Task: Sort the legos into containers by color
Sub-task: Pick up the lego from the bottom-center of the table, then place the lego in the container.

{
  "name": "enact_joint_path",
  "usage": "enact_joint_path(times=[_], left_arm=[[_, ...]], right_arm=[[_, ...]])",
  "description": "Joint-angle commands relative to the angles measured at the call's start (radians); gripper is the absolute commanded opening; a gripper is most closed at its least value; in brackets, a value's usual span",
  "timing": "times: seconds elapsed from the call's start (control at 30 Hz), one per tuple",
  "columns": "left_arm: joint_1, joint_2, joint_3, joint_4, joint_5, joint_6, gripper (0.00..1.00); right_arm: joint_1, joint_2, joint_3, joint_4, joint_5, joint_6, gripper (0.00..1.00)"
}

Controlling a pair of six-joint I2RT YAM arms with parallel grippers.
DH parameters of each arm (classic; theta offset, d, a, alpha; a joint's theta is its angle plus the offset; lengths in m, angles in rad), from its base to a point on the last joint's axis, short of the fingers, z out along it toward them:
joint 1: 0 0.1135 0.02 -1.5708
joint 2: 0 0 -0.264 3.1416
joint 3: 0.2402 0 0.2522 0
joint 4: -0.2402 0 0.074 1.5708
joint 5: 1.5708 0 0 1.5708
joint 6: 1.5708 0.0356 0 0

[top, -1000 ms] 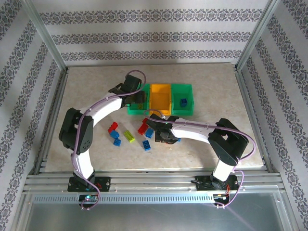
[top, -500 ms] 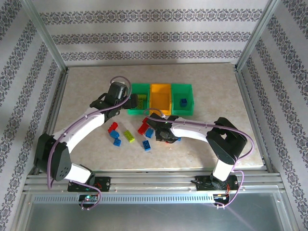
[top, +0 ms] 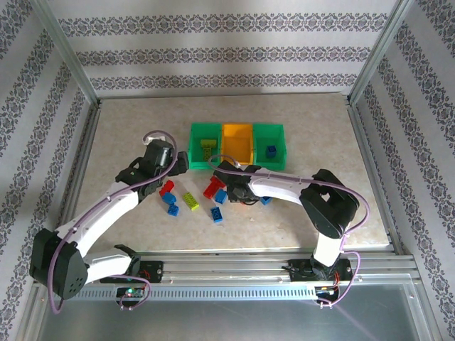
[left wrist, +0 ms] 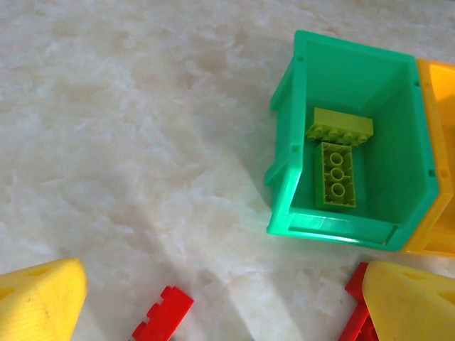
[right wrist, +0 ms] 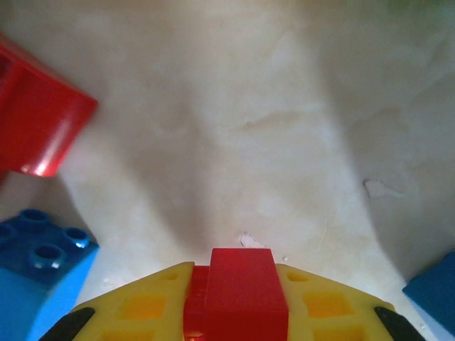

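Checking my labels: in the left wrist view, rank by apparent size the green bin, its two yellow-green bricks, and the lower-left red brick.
1. green bin
2. lengthwise yellow-green brick and crosswise yellow-green brick, about alike
Unranked: red brick, cropped by the frame and nearer the camera.

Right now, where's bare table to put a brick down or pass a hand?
Free: the table right of the bins, up to its right edge; the strip behind the bins; the far-left corner. Crowded: in front of the bins, where loose bricks, the left arm and the right arm meet.
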Motion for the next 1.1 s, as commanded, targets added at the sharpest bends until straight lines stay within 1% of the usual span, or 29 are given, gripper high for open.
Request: enact_joint_path(times=[0.0, 0.33, 0.57, 0.7, 0.83, 1.07], left_arm=[[0.011, -0.041, -0.037, -0.034, -0.014, -0.046, 1.00], [0.011, -0.098, -0.108, -0.062, -0.028, -0.091, 1.00], [0.014, -0.105, -0.127, -0.047, -0.012, -0.097, 1.00], [0.014, -0.107, -0.130, -0.051, -0.006, -0.100, 1.00], [0.014, -0.117, -0.133, -0.055, -0.006, -0.097, 1.00], [0.014, -0.123, -0.139, -0.038, -0.014, -0.095, 1.00]], right_arm=[[-0.021, -0.018, 0.062, -0.021, 0.061, -0.058, 0.15], [-0.102, 0.032, 0.242, 0.010, 0.095, -0.199, 0.16], [-0.172, 0.130, 0.375, 0.007, 0.092, -0.286, 0.18], [-0.207, 0.185, 0.424, 0.007, 0.075, -0.306, 0.19], [-0.227, 0.236, 0.471, 0.007, 0.056, -0.333, 0.21], [-0.241, 0.298, 0.532, -0.006, 0.053, -0.366, 0.28]])
